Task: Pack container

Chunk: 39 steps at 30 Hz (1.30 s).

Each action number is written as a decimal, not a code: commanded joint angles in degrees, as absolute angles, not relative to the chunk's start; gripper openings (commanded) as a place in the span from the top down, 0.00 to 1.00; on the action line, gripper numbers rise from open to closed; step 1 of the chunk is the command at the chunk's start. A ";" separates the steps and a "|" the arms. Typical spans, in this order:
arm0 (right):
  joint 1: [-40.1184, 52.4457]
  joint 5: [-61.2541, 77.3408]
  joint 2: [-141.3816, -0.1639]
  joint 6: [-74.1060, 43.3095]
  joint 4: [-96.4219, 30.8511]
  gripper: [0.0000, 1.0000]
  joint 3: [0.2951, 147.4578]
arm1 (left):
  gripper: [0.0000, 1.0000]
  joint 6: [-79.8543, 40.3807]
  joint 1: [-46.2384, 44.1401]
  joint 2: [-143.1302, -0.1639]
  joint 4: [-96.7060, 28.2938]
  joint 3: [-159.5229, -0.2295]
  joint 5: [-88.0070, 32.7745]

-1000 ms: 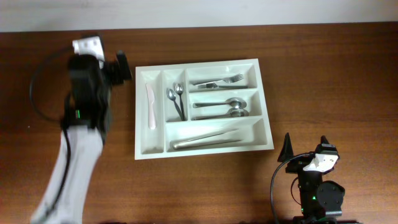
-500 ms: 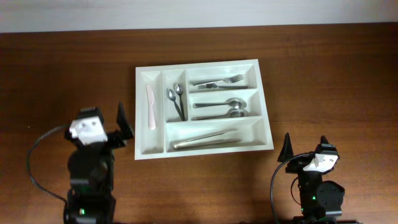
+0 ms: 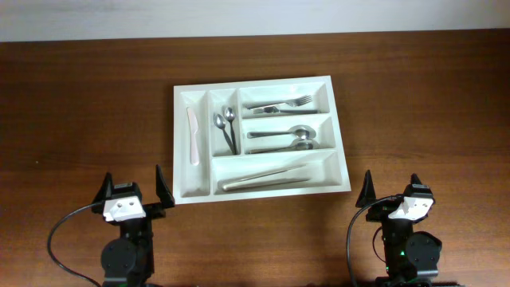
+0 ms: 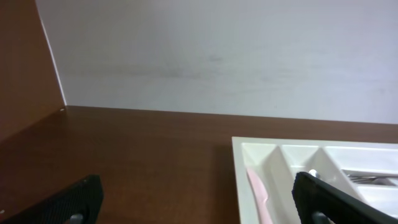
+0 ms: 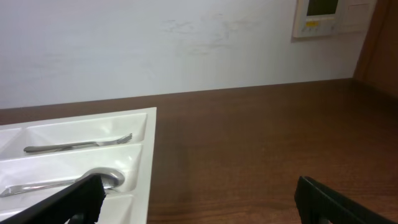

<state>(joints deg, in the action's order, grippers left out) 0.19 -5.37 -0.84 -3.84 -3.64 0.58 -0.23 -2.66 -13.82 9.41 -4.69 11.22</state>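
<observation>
The white cutlery tray (image 3: 177, 151) lies in the middle of the table. It holds a pale pink knife (image 3: 192, 135), two small spoons (image 3: 224, 127), forks (image 3: 279, 104), large spoons (image 3: 283, 140) and long silver pieces (image 3: 263, 178). My left gripper (image 3: 133, 190) is open and empty at the front left, just off the tray's front left corner. My right gripper (image 3: 390, 190) is open and empty at the front right. The left wrist view shows the tray's corner (image 4: 239, 162) and the knife (image 4: 258, 196). The right wrist view shows the tray's side (image 5: 149, 162) with a fork (image 5: 81, 144).
Brown wooden table (image 3: 414, 96) with a white wall along its far edge. A wall panel (image 5: 323, 15) shows in the right wrist view. A black cable (image 3: 68, 227) loops beside the left arm's base.
The left arm has swung from the back left beside the tray down to the front left, near the table's front edge. The right arm has not moved.
</observation>
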 commanded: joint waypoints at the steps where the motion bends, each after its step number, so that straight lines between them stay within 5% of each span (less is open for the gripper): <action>1: -0.08 -6.28 -0.36 -3.44 -4.10 0.01 0.32 | 0.01 0.95 -1.48 -10.02 9.45 -1.72 11.73; 11: -0.08 -6.28 -0.36 -3.44 -4.10 0.01 0.32 | 0.01 1.26 -0.30 -0.86 -4.14 -0.49 11.29; 39: -0.08 -6.28 -0.36 -3.44 -4.10 0.01 0.32 | 0.01 2.87 -0.30 -0.78 -4.32 -0.60 7.11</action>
<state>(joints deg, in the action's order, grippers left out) 0.19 -5.37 -0.84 -3.84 -3.64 0.58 1.87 -0.67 -1.21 -4.05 -0.73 7.92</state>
